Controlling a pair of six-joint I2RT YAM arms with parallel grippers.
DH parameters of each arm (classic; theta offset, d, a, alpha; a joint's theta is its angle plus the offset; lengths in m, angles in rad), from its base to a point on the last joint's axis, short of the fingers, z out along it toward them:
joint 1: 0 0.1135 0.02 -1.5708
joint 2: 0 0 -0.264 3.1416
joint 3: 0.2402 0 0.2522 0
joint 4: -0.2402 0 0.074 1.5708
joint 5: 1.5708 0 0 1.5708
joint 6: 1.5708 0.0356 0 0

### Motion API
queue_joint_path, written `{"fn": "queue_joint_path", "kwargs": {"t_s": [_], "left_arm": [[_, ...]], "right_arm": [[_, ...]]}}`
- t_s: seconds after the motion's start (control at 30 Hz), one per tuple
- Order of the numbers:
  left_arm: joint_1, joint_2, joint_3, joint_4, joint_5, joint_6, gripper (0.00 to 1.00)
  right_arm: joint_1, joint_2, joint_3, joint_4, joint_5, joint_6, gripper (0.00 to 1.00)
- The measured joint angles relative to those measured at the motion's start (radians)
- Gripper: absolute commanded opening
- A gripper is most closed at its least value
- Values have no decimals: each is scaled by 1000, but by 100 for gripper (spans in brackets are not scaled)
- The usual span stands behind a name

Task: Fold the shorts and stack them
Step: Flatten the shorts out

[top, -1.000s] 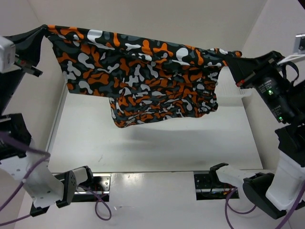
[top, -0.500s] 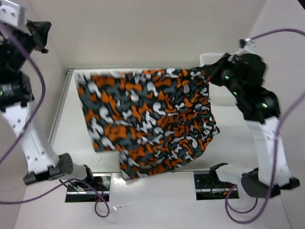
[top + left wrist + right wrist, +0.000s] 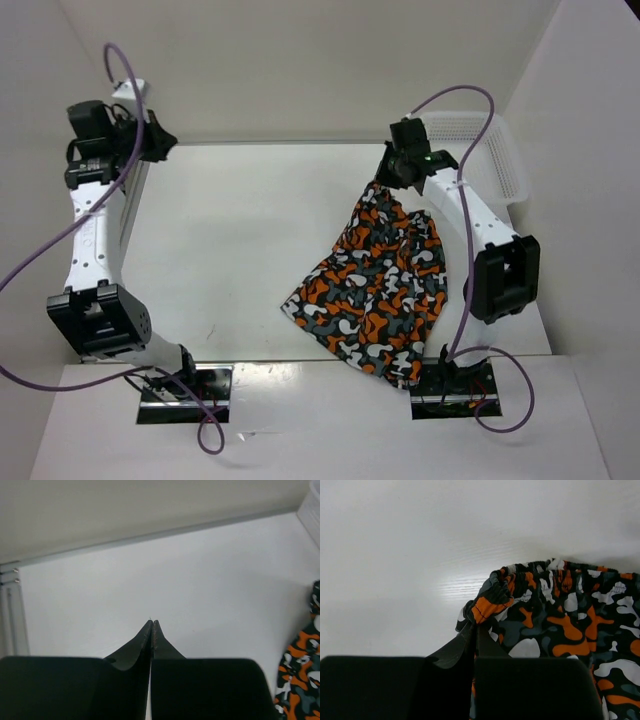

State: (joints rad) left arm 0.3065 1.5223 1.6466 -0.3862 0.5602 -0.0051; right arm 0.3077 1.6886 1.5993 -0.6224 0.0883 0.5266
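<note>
Shorts (image 3: pixel 375 290) in orange, black, grey and white camouflage lie rumpled on the white table (image 3: pixel 230 240), spread from about 1 o'clock down to 5 o'clock of the overhead view, with their lower edge reaching the near rim beside the right arm's base. The right gripper (image 3: pixel 474 629) is clamped on a bunched corner of the cloth near the gathered waistband at the 1 o'clock end, and the fabric narrows to a point there because that pinch is the only hold on it. The wider body fans out and sags onto the table toward 5 o'clock, creased and partly doubled over itself rather than laid flat.

The left gripper (image 3: pixel 151 625) hangs at about 10 o'clock, well apart from the garment. Its fingers are pressed together with nothing between them, and only a sliver of the print shows at the far right of its wrist view. A white mesh basket (image 3: pixel 500 150) stands at 2 o'clock, just beyond the right arm's wrist.

No clean fold is visible yet. The single-corner grip seems meant to drag or straighten the cloth, and a tidy fold will probably need the idle left arm to take a second corner. With one hold, the loose end could twist or slide off the near edge.
</note>
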Motion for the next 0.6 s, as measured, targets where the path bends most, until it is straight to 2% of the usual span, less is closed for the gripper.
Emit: {"fn": "queue_joint_path", "kwargs": {"t_s": [0.13, 0.3, 0.4, 0.43, 0.5, 0.57, 0.6], "left_arm": [[-116, -28, -106, -11, -43, 0, 0], [-226, -131, -309, -6, -65, 1, 11], [-333, -199, -454, 1, -90, -3, 36], [-367, -213, -492, -2, -97, 2, 59], [-442, -238, -571, -3, -115, 8, 82], [-510, -261, -642, -14, -134, 4, 91], [-540, -272, -673, -18, -142, 3, 91]], "right_arm": [[0, 45, -42, 9, -3, 0, 0], [0, 37, -57, 42, -6, 0, 0], [0, 18, -88, 54, -6, 0, 0], [0, 13, -95, 55, -6, 0, 0], [0, -5, -114, 63, -6, 2, 0], [0, -28, -138, 68, -6, 4, 0], [0, -39, -150, 71, -6, 4, 0]]}}
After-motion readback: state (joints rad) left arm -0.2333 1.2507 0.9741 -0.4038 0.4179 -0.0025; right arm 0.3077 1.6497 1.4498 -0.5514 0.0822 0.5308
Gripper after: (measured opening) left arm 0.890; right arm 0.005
